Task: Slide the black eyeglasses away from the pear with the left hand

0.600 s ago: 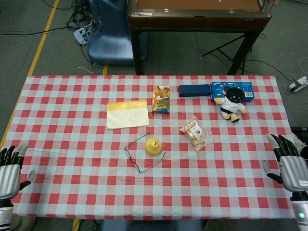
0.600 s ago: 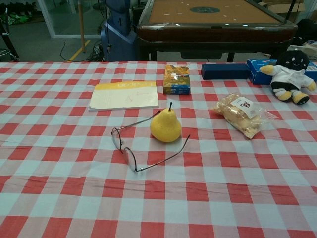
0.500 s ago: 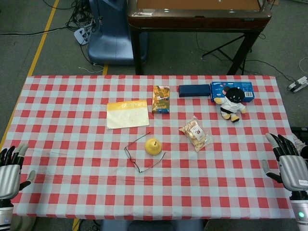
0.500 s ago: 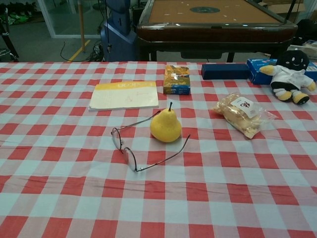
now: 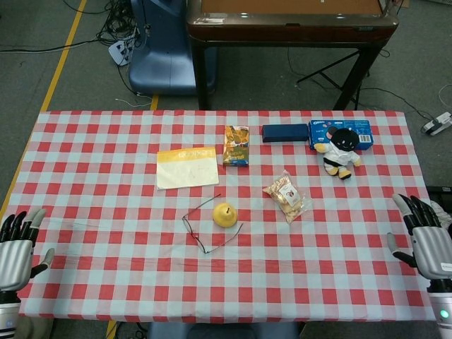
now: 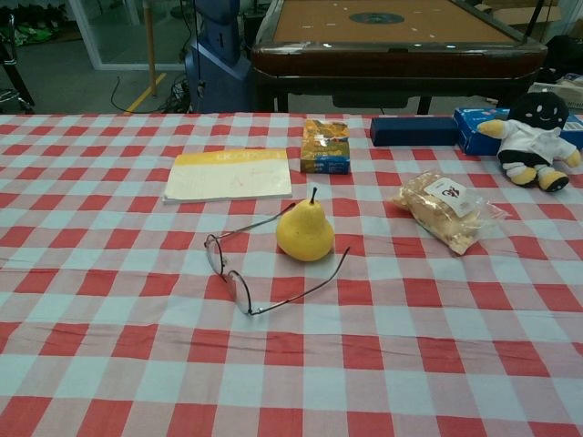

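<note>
Black eyeglasses lying open mid-bench, temples lying either side of pear. Yellow notepad lying just behind, snack bag sitting right of pear. Left robot hand hovering at bench's left edge, fingers spread, holding nothing; right robot hand likewise at right edge.

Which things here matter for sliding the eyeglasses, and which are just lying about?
Job: black eyeglasses, their arms open around the pear; left hand, open at the table's near-left edge.

Lying about: yellow notepad, small orange box, dark blue case, blue cookie box, plush toy, bagged snack.
</note>
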